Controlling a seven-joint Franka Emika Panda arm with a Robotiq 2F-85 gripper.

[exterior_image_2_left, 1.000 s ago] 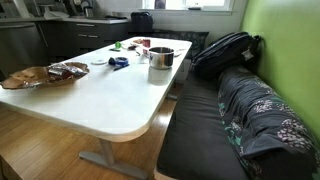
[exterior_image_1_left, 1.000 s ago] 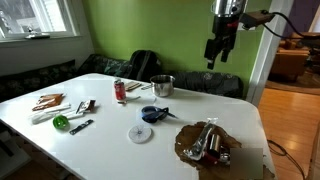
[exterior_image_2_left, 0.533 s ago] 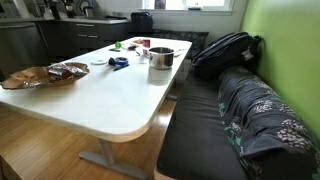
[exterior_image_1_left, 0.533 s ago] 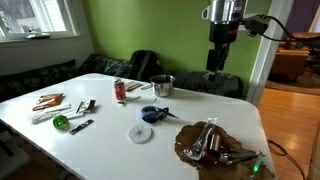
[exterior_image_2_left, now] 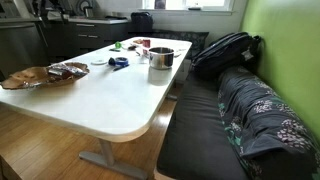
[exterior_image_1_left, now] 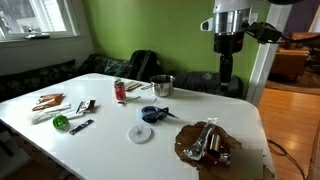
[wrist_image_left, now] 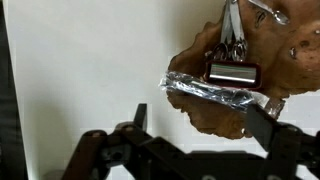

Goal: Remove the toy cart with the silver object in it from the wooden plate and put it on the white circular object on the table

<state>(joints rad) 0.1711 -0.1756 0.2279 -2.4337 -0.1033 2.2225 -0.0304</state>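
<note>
The toy cart (exterior_image_1_left: 210, 146) sits on the dark brown wooden plate (exterior_image_1_left: 188, 148) near the table's front right corner. A shiny silver piece (wrist_image_left: 215, 92) lies against it in the wrist view, where the cart (wrist_image_left: 233, 73) shows as a dark frame on the plate (wrist_image_left: 210, 118). The white circular object (exterior_image_1_left: 140, 133) lies flat on the white table (exterior_image_1_left: 110, 135), left of the plate. My gripper (exterior_image_1_left: 225, 88) hangs high above the table's far right side. In the wrist view it (wrist_image_left: 200, 120) is open and empty, its fingers (wrist_image_left: 262, 120) straddling the plate's near rim from far above.
A blue round dish (exterior_image_1_left: 152, 113), a steel pot (exterior_image_1_left: 162, 86) and a red can (exterior_image_1_left: 120, 91) stand mid-table. Utensils and a green thing (exterior_image_1_left: 61, 121) lie at the left. Loose silver utensils (wrist_image_left: 235, 30) rest on the plate's far part. A dark bench (exterior_image_2_left: 230, 110) runs beside the table.
The arm's wrist has turned and the gripper has shifted a little right and lower. The cart, plate and white disc have not moved.
</note>
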